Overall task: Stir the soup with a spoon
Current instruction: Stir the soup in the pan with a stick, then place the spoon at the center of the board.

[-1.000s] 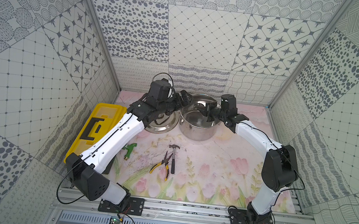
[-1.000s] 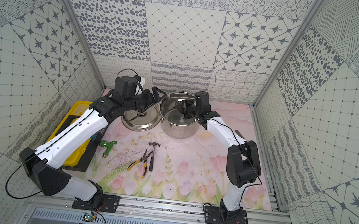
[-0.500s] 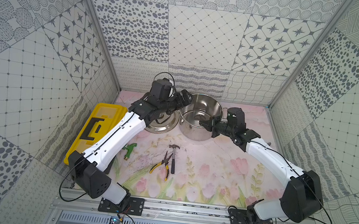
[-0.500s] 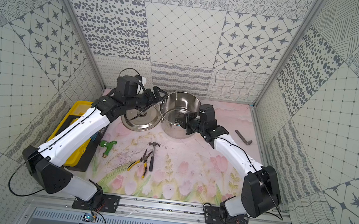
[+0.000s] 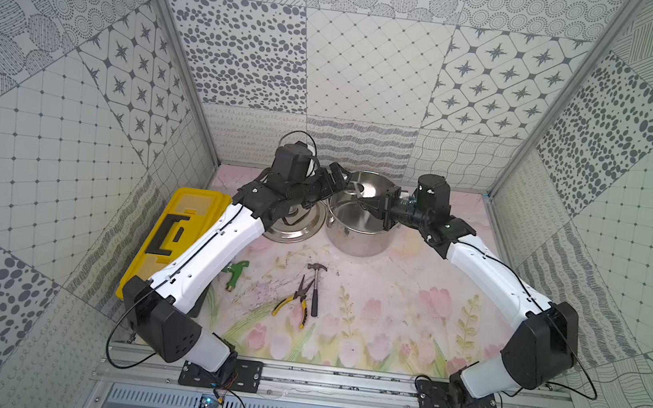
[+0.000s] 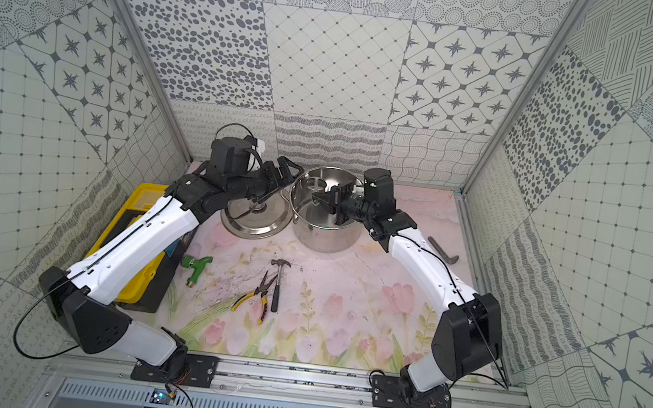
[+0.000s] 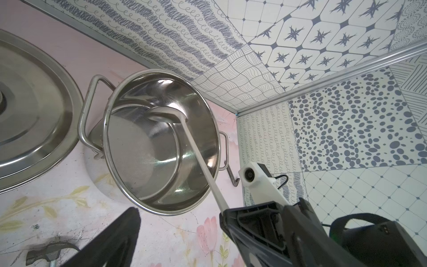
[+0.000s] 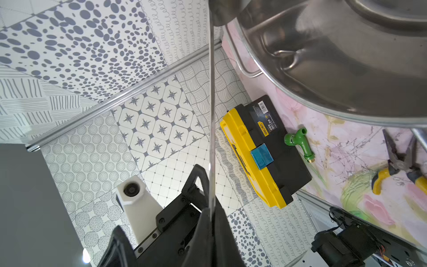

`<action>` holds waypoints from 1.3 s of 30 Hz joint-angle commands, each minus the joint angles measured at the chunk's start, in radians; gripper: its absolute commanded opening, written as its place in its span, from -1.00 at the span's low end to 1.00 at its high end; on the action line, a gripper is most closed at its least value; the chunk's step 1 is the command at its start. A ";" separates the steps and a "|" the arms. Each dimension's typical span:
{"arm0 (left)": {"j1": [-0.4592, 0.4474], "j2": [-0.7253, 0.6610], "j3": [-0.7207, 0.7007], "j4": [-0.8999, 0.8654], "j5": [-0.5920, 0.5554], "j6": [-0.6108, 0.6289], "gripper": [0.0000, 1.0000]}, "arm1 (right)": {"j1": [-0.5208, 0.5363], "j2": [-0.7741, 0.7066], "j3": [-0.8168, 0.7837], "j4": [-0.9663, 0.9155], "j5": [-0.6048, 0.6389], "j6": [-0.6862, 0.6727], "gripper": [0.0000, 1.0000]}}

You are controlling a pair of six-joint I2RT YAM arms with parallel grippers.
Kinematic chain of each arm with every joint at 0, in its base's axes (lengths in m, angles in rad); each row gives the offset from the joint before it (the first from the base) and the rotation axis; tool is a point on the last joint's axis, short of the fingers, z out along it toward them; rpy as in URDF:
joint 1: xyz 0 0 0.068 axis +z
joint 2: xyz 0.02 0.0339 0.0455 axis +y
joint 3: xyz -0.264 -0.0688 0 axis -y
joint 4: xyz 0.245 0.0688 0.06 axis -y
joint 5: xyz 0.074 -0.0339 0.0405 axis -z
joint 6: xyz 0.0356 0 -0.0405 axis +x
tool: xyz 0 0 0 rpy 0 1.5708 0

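While my right gripper (image 8: pixel 211 213) pinches the ladle (image 7: pixel 200 157) by its handle end, I see the bowl out ahead of those jaws inside the stockpot (image 7: pixel 204 115), my left gripper (image 6: pixel 287 173) spread wide and empty just outside the rim

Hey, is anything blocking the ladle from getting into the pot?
Nothing visible does. The lid lies off beside the pot, whose mouth is open, and the ladle, clamped in the right gripper, has its bowl over that opening.

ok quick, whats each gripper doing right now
left gripper: open, holding nothing
right gripper: shut on the ladle handle
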 commanded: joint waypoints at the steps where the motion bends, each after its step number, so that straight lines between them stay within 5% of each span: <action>1: 0.003 -0.029 0.018 -0.019 -0.025 0.022 0.99 | -0.039 -0.022 0.070 -0.019 -0.117 -0.124 -1.00; 8: 0.002 -0.033 0.032 -0.041 -0.034 0.034 0.99 | -0.170 -0.143 0.114 -0.167 -0.220 -0.327 -1.00; 11: 0.002 -0.020 0.047 -0.052 -0.022 0.033 0.99 | -0.267 -0.184 0.210 -0.511 -0.150 -0.624 -1.00; 15: 0.003 -0.005 0.064 -0.056 -0.005 0.030 0.99 | -0.296 -0.152 0.401 -1.029 0.255 -1.073 -1.00; 18: 0.004 -0.001 0.062 -0.054 -0.005 0.036 0.99 | -0.282 -0.107 0.409 -1.188 0.587 -1.204 -1.00; 24: 0.004 -0.019 0.017 -0.035 -0.016 0.037 0.99 | -0.239 -0.067 0.231 -1.202 0.904 -1.266 -1.00; 30: 0.004 -0.065 -0.056 -0.029 -0.035 0.041 0.99 | -0.203 -0.076 -0.034 -1.074 0.993 -1.249 -1.00; 39: 0.014 -0.121 -0.162 -0.038 -0.036 0.015 0.99 | -0.023 0.058 -0.200 -0.898 1.203 -1.189 -1.00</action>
